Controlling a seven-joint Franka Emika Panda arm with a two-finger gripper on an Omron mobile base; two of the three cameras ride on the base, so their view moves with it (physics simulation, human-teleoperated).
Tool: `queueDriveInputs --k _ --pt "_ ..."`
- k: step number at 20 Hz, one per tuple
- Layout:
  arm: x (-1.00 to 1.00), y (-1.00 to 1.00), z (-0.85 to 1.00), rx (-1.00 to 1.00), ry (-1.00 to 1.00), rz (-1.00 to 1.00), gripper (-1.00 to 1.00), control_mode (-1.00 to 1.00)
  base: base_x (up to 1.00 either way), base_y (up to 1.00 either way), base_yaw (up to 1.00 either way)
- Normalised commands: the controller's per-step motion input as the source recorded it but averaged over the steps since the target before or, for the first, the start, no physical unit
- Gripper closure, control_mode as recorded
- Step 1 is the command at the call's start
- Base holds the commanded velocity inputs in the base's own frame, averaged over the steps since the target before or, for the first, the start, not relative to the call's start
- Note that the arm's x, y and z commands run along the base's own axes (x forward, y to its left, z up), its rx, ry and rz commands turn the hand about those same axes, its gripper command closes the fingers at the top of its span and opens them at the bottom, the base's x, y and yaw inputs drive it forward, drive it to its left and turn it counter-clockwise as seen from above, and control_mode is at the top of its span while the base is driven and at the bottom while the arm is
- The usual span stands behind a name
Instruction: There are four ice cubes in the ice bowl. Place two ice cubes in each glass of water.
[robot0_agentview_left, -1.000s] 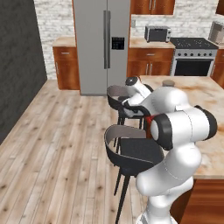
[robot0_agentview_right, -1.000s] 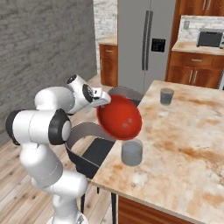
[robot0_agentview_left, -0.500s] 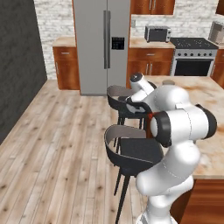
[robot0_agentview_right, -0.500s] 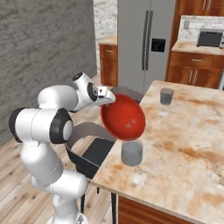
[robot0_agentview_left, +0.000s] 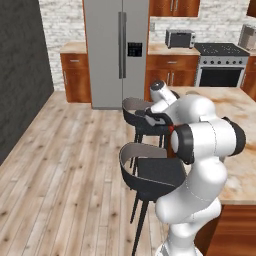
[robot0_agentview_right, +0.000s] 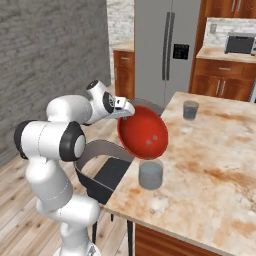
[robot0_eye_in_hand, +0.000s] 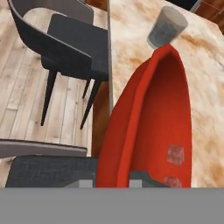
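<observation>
Ice cubes (robot0_eye_in_hand: 176, 154) are lying inside the ice bowl (robot0_agentview_right: 143, 132), which we are holding by its rim, our gripper (robot0_agentview_right: 125, 106) clenched on it. We are tilting the bowl steeply above the near glass (robot0_agentview_right: 150, 174) on the counter (robot0_agentview_right: 210, 165), seemingly so cubes slide out into it. The far glass (robot0_agentview_right: 190, 109) is standing well apart.

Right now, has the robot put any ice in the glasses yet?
None that shows. The gripper is shut on the red bowl, tipped above the near glass, with two ice cubes visible inside. The far glass waits. All the ice looks left to place.
</observation>
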Motion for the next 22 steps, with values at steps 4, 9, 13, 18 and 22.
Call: queueDriveInputs --k 4,9,13,18,22 --pt "0.16 0.11 0.59 0.00 0.02 -0.05 1.00 -1.00 0.00 0.00 0.00" --pt "-0.55 0.02 0.14 0.00 0.04 -0.09 1.00 -1.00 0.00 0.00 0.00" --pt "-0.24 0.00 0.00 0.00 0.00 -0.09 1.00 -1.00 0.00 0.00 0.00" --pt "0.00 0.09 0.07 0.00 0.00 -0.07 1.00 -1.00 0.00 0.00 0.00" --pt "0.03 0.33 0.37 0.00 0.00 -0.05 1.00 -1.00 0.00 0.00 0.00"
